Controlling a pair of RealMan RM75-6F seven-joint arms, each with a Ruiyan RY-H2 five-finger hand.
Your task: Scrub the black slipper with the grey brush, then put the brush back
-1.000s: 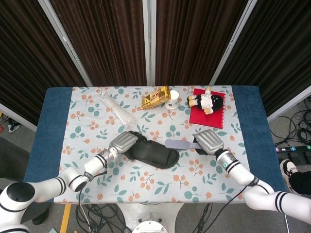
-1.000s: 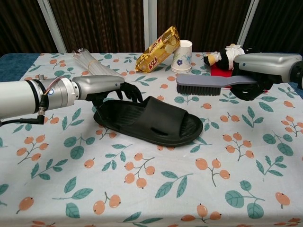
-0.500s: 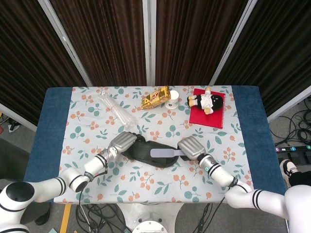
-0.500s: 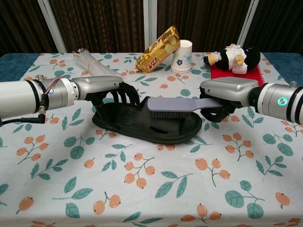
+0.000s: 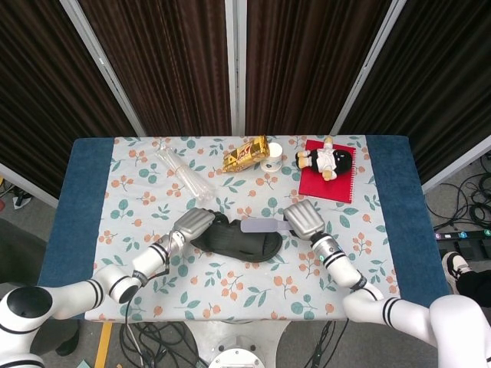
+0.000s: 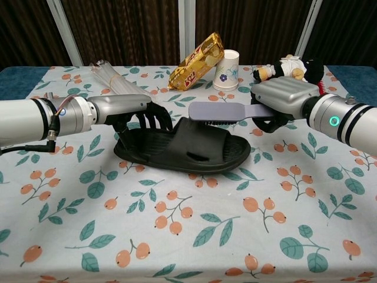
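The black slipper (image 6: 188, 150) (image 5: 244, 243) lies mid-table, toe to the right. My left hand (image 6: 126, 109) (image 5: 192, 225) rests on its heel end, fingers curled over the rim and holding it down. My right hand (image 6: 281, 97) (image 5: 304, 218) grips the handle of the grey brush (image 6: 219, 112) (image 5: 264, 225). The brush is level, bristles down, above the slipper's strap at its far edge. Whether the bristles touch the strap I cannot tell.
At the back stand a paper cup (image 6: 229, 69), a yellow snack packet (image 6: 197, 61), a clear plastic bundle (image 6: 112, 75) and a plush toy (image 6: 290, 68) on a red notebook (image 5: 327, 179). The floral cloth (image 6: 188, 236) covers the table.
My right hand swept the brush left onto the slipper, then drew it back up and toward the far edge. The left hand stayed on the heel; the slipper shifted slightly.
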